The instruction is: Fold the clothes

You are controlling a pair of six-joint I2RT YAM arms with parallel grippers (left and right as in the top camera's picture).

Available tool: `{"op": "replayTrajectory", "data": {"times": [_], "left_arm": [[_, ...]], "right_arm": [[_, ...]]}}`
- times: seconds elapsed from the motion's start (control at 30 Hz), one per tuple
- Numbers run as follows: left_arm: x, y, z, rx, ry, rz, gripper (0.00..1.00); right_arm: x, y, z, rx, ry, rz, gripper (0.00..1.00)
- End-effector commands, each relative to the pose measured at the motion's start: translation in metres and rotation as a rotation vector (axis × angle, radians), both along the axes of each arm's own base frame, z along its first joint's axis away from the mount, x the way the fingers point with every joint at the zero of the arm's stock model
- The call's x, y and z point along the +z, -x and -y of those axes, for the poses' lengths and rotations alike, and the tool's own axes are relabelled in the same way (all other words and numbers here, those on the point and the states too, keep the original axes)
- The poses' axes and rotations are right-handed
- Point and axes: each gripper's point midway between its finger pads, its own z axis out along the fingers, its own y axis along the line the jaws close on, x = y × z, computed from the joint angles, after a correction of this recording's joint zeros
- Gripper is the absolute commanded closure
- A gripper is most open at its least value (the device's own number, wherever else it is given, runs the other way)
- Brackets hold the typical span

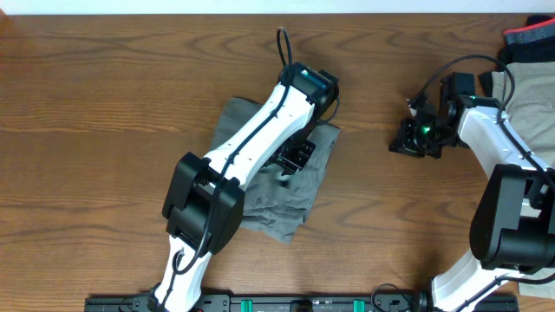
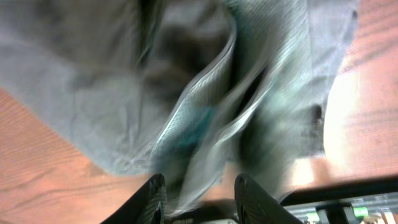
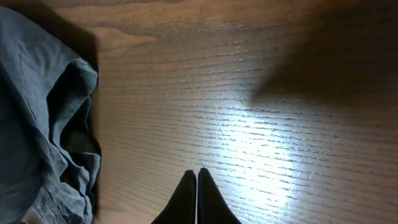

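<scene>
The mid-grey shorts [image 1: 290,204] lie crumpled at the table's middle, partly under my left arm. My left gripper [image 1: 295,158] hovers over their upper right part. In the left wrist view the shorts [image 2: 93,81] fill much of the frame, blurred. A loose fold hangs between the fingers [image 2: 152,194] of the left gripper [image 2: 199,186], whose jaws stand apart and do not pinch it. My right gripper [image 1: 403,143] rests on bare wood to the right of the shorts. It is shut and empty [image 3: 198,173]. The shorts' edge [image 3: 37,124] shows at the left of the right wrist view.
A pale khaki garment [image 1: 527,94] lies at the table's far right edge, behind my right arm. A dark garment with a red trim [image 1: 531,36] sits in the top right corner. A black rail [image 1: 303,303] runs along the table's front edge.
</scene>
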Motion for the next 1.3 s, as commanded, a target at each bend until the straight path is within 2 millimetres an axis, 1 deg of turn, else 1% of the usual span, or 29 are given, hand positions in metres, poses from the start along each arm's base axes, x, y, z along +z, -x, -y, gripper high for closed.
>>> {"op": "replayTrajectory", "data": {"times": [0.0, 0.13, 0.2, 0.27, 0.37, 0.4, 0.43, 0.5, 0.53, 0.57, 0.6, 0.63, 0.7, 0.77, 0.8, 0.87, 0.9, 0.97, 1.03, 1.17, 1.27], "left_arm": [[0.031, -0.008, 0.007, -0.004, 0.055, 0.061, 0.62], [0.062, -0.015, 0.008, -0.014, 0.097, 0.118, 0.61], [0.077, -0.025, 0.002, -0.004, 0.099, 0.177, 0.59], [0.090, -0.037, -0.012, 0.028, 0.097, 0.236, 0.56], [0.099, -0.054, -0.041, 0.116, 0.100, 0.274, 0.55], [0.099, -0.061, -0.055, 0.159, 0.097, 0.281, 0.54], [0.099, -0.068, -0.069, 0.208, 0.094, 0.286, 0.54], [0.097, -0.080, -0.092, 0.299, 0.112, 0.285, 0.54], [0.095, -0.086, -0.104, 0.359, 0.151, 0.277, 0.55], [0.093, -0.092, -0.111, 0.401, 0.192, 0.271, 0.55], [0.093, -0.097, -0.113, 0.419, 0.257, 0.259, 0.55], [0.093, -0.102, -0.111, 0.417, 0.346, 0.242, 0.55], [0.099, -0.109, -0.097, 0.373, 0.577, 0.202, 0.56], [0.109, -0.109, -0.081, 0.297, 0.796, 0.160, 0.55], [0.110, -0.108, -0.080, 0.286, 0.837, 0.147, 0.55], [0.101, -0.106, -0.083, 0.286, 0.836, 0.124, 0.56], [0.096, -0.105, -0.082, 0.277, 0.835, 0.111, 0.59], [0.085, -0.102, -0.081, 0.282, 0.830, 0.078, 0.64], [0.073, -0.098, -0.081, 0.292, 0.824, 0.046, 0.67], [0.051, -0.094, -0.081, 0.308, 0.816, 0.009, 0.67], [0.039, -0.090, -0.080, 0.320, 0.819, -0.016, 0.67]], "right_arm": [[0.006, -0.003, -0.002, 0.017, -0.011, 0.026, 0.97], [0.006, -0.003, -0.002, 0.017, -0.011, 0.025, 0.98], [0.006, -0.002, -0.003, 0.018, -0.012, 0.020, 0.97], [0.006, 0.000, -0.005, 0.031, -0.012, 0.015, 0.98], [0.007, 0.004, -0.017, 0.073, -0.022, 0.012, 0.97], [0.009, 0.005, -0.024, 0.089, -0.037, 0.012, 0.96], [0.012, 0.006, -0.035, 0.119, -0.069, 0.022, 0.96], [0.024, 0.006, -0.063, 0.193, -0.167, 0.057, 0.96], [0.034, 0.006, -0.084, 0.245, -0.240, 0.088, 0.96], [0.042, 0.006, -0.099, 0.280, -0.293, 0.110, 0.96], [0.051, 0.007, -0.118, 0.320, -0.350, 0.133, 0.96], [0.059, 0.008, -0.133, 0.356, -0.398, 0.157, 0.96], [0.076, 0.011, -0.167, 0.449, -0.492, 0.218, 0.97], [0.084, 0.017, -0.196, 0.521, -0.540, 0.261, 0.98], [0.086, 0.019, -0.207, 0.547, -0.546, 0.274, 0.98], [0.088, 0.027, -0.231, 0.611, -0.548, 0.304, 0.98], [0.086, 0.030, -0.238, 0.629, -0.533, 0.307, 0.98], [0.072, 0.034, -0.245, 0.605, -0.446, 0.268, 0.98], [0.059, 0.043, -0.248, 0.606, -0.376, 0.228, 0.97], [0.047, 0.073, -0.251, 0.653, -0.358, 0.118, 0.95], [0.033, 0.099, -0.247, 0.711, -0.320, 0.025, 0.95]]}}
